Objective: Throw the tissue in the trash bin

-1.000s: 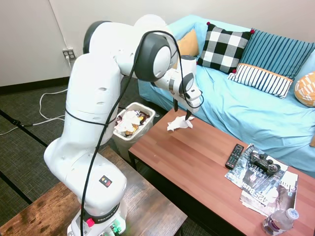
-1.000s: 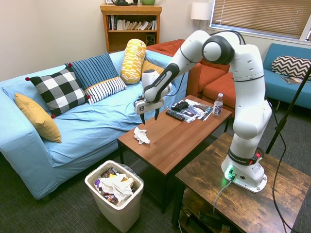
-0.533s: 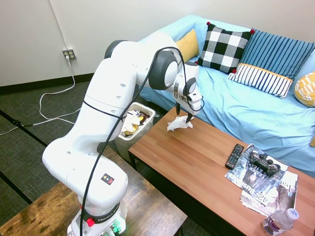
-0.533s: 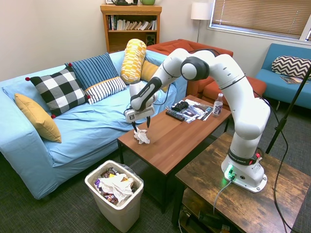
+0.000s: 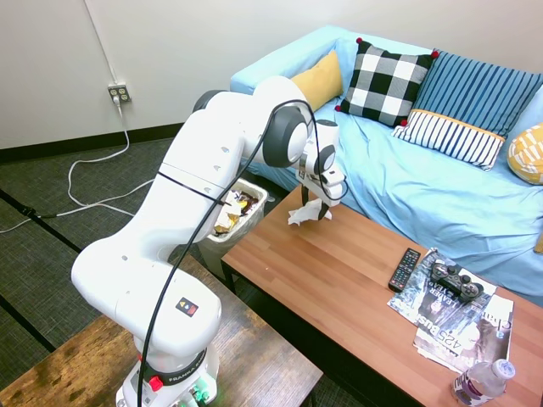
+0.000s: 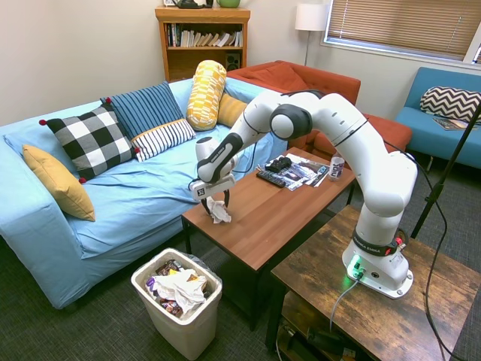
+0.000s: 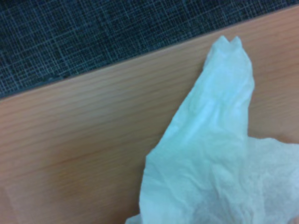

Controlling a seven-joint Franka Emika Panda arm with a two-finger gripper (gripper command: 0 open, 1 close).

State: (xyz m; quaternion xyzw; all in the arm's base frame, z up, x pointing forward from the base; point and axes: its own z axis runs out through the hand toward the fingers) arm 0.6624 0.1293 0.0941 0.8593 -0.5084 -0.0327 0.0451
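The tissue [image 5: 304, 214] lies crumpled on the coffee table [image 5: 356, 280], near the corner nearest the trash bin [image 6: 180, 331] on the floor. The gripper [image 5: 315, 210] straddles the tissue, fingers spread apart.

First exterior view high behind the arm, facing the blue sofa [image 5: 441, 182], second exterior view high opposite, arm at right of frame, both share the bench [image 5: 356, 280] and trash bin [image 6: 179, 304], wrist view close above the tissue [image 7: 210, 172], blurred
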